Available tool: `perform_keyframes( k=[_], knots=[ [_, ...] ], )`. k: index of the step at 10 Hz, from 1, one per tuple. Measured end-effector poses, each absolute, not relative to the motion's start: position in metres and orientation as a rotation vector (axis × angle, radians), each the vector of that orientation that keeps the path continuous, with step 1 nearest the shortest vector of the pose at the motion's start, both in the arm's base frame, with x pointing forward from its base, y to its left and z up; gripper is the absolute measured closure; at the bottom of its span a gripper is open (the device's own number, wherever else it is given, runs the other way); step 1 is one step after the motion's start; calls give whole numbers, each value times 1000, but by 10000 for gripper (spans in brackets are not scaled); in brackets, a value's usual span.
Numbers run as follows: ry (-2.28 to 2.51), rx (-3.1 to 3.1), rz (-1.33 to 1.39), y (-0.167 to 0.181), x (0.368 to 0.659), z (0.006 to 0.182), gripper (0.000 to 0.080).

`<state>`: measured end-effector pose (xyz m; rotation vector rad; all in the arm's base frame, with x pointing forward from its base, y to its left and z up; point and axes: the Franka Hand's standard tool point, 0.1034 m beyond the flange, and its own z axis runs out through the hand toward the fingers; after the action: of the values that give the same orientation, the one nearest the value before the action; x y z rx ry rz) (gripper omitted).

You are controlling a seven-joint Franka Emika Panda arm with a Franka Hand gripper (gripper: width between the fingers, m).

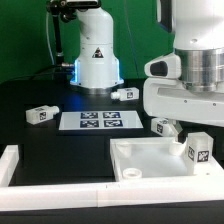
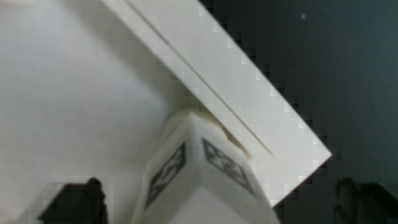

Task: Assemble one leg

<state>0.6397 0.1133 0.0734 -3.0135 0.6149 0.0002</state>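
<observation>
Count: four legs are showing in the exterior view.
- One leg (image 1: 40, 114) is lying on the black tabletop (image 1: 30, 140) at the exterior view's left, just beside the marker board (image 1: 92, 121).
- A second leg (image 1: 125, 94) is lying far back, near the foot of the arm's base (image 1: 97, 60).
- A third leg (image 1: 163, 127) is lying beside the far edge of the rimmed white panel (image 1: 150, 165), partly under the arm.
- The fourth leg (image 1: 198, 150) is standing upright at the panel's corner on the exterior view's right, directly beneath the arm, with its tag facing the camera.

One rimmed white panel is lying flat, near and to the exterior view's right. One marker board is lying flat at centre. One white L-shaped rail (image 1: 12, 165) is running along the near and left edges of the tabletop.

Hand (image 2: 214, 205): it is hanging straight over the upright leg. In the wrist view, that leg (image 2: 199, 165) is sitting between two dark fingers (image 2: 80, 200), against the panel's rim (image 2: 222, 75). The fingers are showing on either side of the leg, open and standing clear of it.
</observation>
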Motion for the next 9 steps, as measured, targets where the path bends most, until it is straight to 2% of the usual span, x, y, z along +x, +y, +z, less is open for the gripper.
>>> perform_keyframes(
  k=[2,4,7,9],
  knots=[
    [151,-3078,7,111,637,65,150],
    [174,-3077,3,111,638,66,150],
    [324,-3065,7,110,638,66,517],
    [605,-3022,16,111,638,66,515]
  ],
)
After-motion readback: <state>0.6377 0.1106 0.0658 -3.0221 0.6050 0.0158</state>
